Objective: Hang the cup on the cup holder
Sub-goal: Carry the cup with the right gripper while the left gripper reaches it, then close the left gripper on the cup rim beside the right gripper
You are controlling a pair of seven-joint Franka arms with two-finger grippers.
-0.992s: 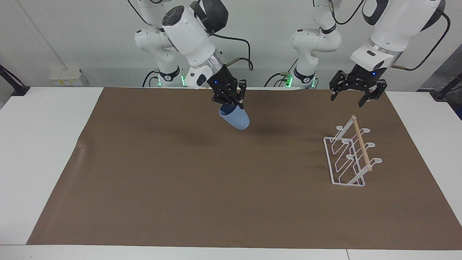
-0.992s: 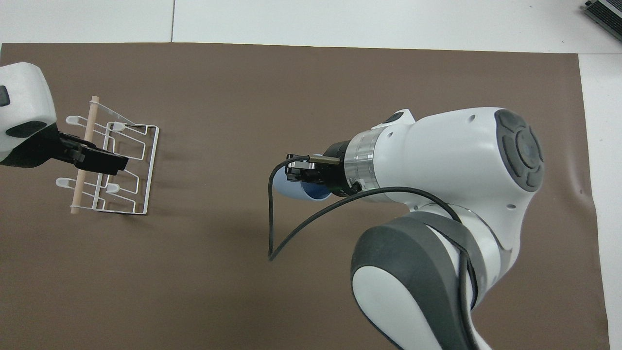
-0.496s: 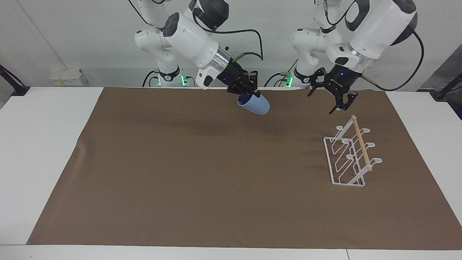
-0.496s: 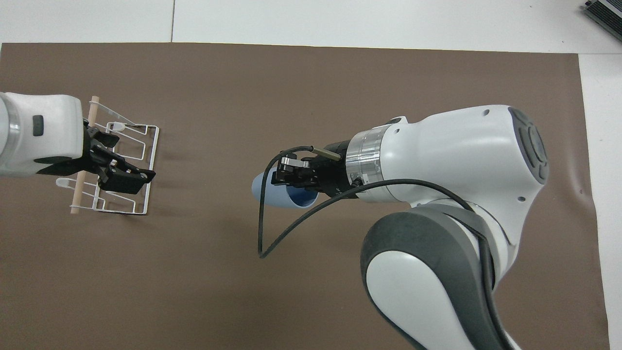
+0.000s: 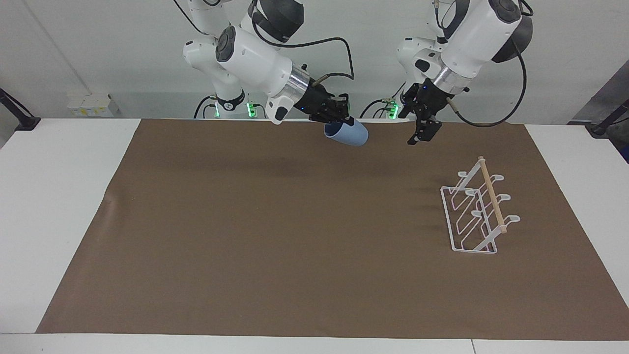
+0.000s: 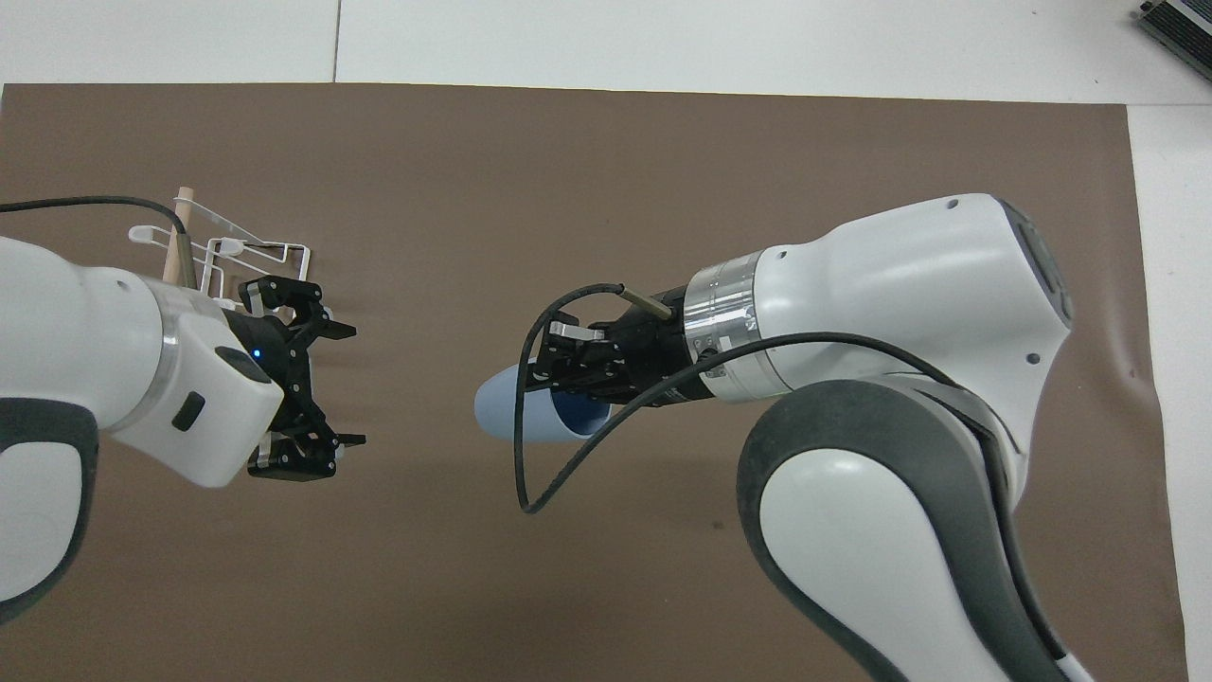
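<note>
While the right tool (image 5: 342, 121) grips the tilted cup (image 5: 350, 134) aloft, the left tool (image 6: 336, 385) hangs wide open near the cup holder (image 5: 479, 211).

A brown mat (image 5: 275, 246) covers most of the white desk (image 5: 54, 196), leaving bare margins at both ends and along the edge farthest from the robots. A small crease marks the mat's edge toward the right arm's end. A white outlet box (image 5: 89, 104) is mounted on the wall. A dark device (image 6: 1179, 21) lies at the desk's corner.
</note>
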